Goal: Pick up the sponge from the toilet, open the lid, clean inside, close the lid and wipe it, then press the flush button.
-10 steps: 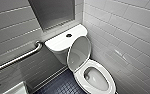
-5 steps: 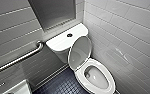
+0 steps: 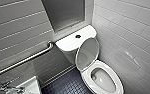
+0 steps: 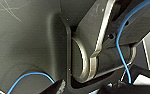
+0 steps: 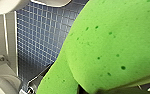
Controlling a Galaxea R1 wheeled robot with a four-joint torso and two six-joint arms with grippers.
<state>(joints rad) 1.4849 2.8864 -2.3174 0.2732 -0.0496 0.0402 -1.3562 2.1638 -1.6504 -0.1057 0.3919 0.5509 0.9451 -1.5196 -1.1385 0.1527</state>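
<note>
Matt dark-grey shell (image 4: 23,45), smooth, w/ faint pale scratch lines & a raised rib (image 4: 67,50) curving along its edge. Beside rib, brushed silver metal band (image 4: 84,60), bent into a rounded loop. Second silver strip (image 4: 103,32), flat & narrow, meeting it at a folded tip. Black plate (image 4: 136,27) behind, angular, w/ small dark screw hole (image 4: 111,36). Thin bright-blue cable (image 4: 119,37) across plate & band; another blue cable (image 4: 31,75) arcing over shell. On rt wrist: silver-grey metal bracket (image 5: 37,78), thin-edged, w/ round bolt head (image 5: 29,89) at its end. Black part (image 5: 116,90) w/ tiny shiny screw (image 5: 149,89); other detail too blurred to tell.
</note>
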